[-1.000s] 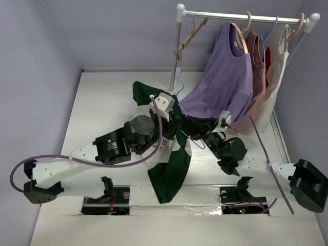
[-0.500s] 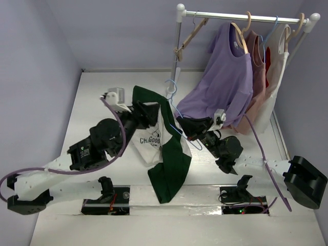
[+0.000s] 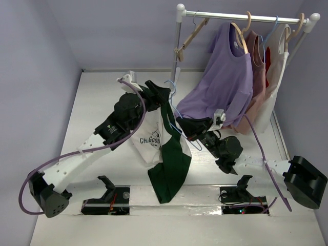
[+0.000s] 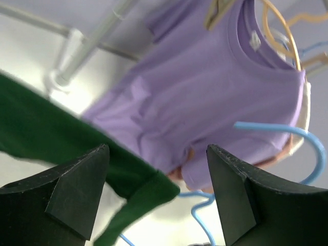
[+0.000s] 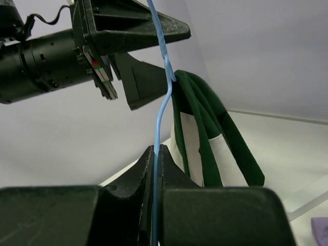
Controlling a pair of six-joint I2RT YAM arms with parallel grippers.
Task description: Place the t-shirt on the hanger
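The t-shirt [image 3: 152, 139], cream with dark green sleeves, hangs draped over the thin light-blue hanger [image 3: 171, 86], one green sleeve trailing toward the near table edge. My right gripper [image 3: 187, 126] is shut on the hanger's wire [image 5: 156, 148] and holds it up; the t-shirt [image 5: 205, 138] hangs just behind its fingers. My left gripper [image 3: 162, 96] is open and empty at the top of the shirt, next to the hanger's hook. In the left wrist view a green sleeve [image 4: 66, 138] and the blue hook [image 4: 287, 128] lie between and beyond its fingers [image 4: 77, 189].
A white clothes rail [image 3: 241, 17] stands at the back right with tan wooden hangers [image 3: 190, 36], a lavender t-shirt [image 3: 225, 82], and pink and white tops [image 3: 266, 77]. The rail's post [image 3: 177, 51] is just behind the left gripper. Grey walls enclose the white table [image 3: 97, 102].
My left arm has pulled off the shirt's middle, swung left, then reached up to the hanger's hook. The cream chest now shows. The right gripper shifted slightly left with the hanger.
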